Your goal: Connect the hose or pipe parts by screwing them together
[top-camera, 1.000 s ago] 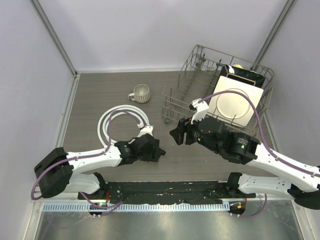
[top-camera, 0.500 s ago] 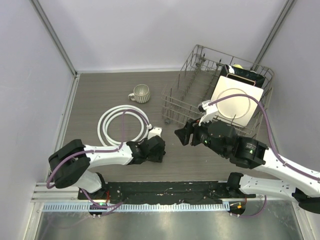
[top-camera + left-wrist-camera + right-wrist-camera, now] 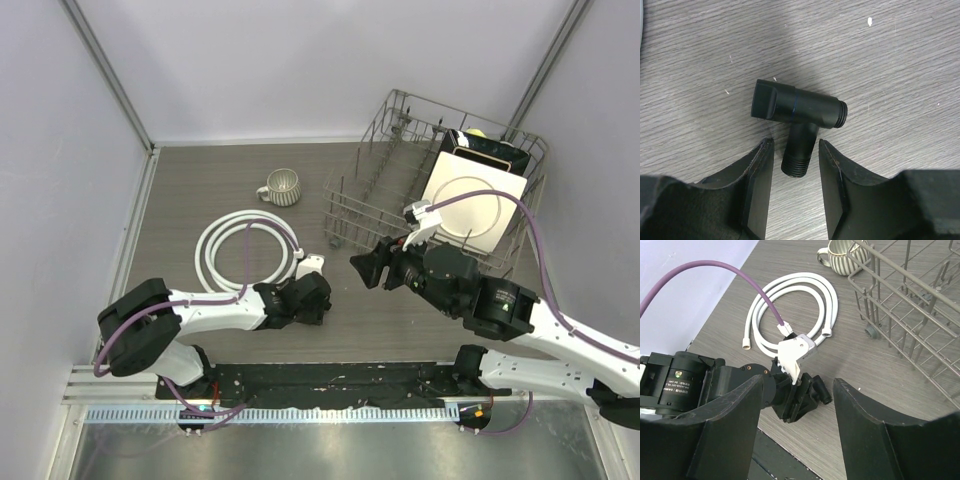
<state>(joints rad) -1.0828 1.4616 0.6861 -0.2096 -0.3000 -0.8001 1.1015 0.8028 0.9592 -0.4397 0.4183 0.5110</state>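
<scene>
The black T-shaped fitting (image 3: 797, 107) lies flat on the wooden table. My left gripper (image 3: 796, 145) is low over it and open, with a jaw on each side of the threaded stem and a narrow gap at each side. In the right wrist view the fitting (image 3: 823, 392) pokes out from under the left gripper (image 3: 802, 397). The white hose (image 3: 205, 245) lies coiled to the left, with both white end nuts (image 3: 746, 343) free on the table. My right gripper (image 3: 365, 268) hovers open to the right with nothing between its fingers.
A grey ribbed mug (image 3: 282, 186) stands behind the hose. A wire dish rack (image 3: 345, 205) holding a square white plate (image 3: 465, 215) fills the back right, close behind my right arm. Walls enclose the table on three sides.
My left gripper has slid to the right down onto the fitting, and its jaws have narrowed around the stem. My right gripper has drawn back a little to the right.
</scene>
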